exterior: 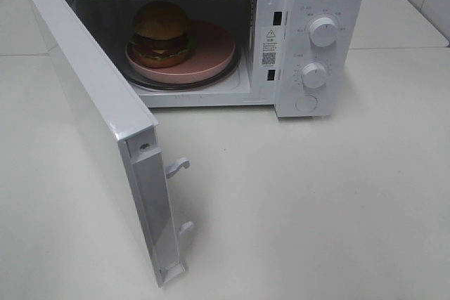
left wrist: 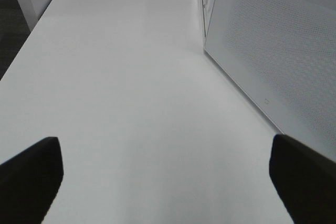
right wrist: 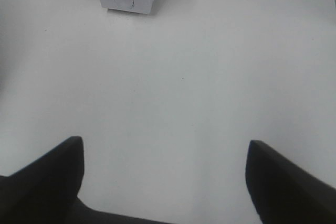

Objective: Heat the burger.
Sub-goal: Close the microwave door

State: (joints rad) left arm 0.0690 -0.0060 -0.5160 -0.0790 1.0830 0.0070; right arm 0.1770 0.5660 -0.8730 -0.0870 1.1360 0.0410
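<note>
White microwave (exterior: 351,68) fills the upper half of the high view, standing on a pale table (exterior: 316,209). Its door (exterior: 84,96) is swung wide open toward the lower left of the frame, and two latch hooks (exterior: 177,166) stick out from its free edge. Inside the cavity, at the upper middle of the frame, the burger (exterior: 162,29) stands upright on a pink plate (exterior: 214,50), set toward the plate's left side. The plate rests on a glass turntable (exterior: 183,83). On the control panel at the right of the microwave an upper knob (exterior: 323,31) sits above a lower knob (exterior: 313,74), with a round button (exterior: 306,103) beneath them.

The claws show only in their own wrist views. The left claw (left wrist: 165,145) is released, its two dark fingers (left wrist: 31,177) spread wide over bare tabletop and grasping nothing; the outer face of the open door is near it. The right claw (right wrist: 165,142) is released as well, its fingers (right wrist: 47,177) well apart above the table, with the microwave's panel corner and round button farther off.
</note>
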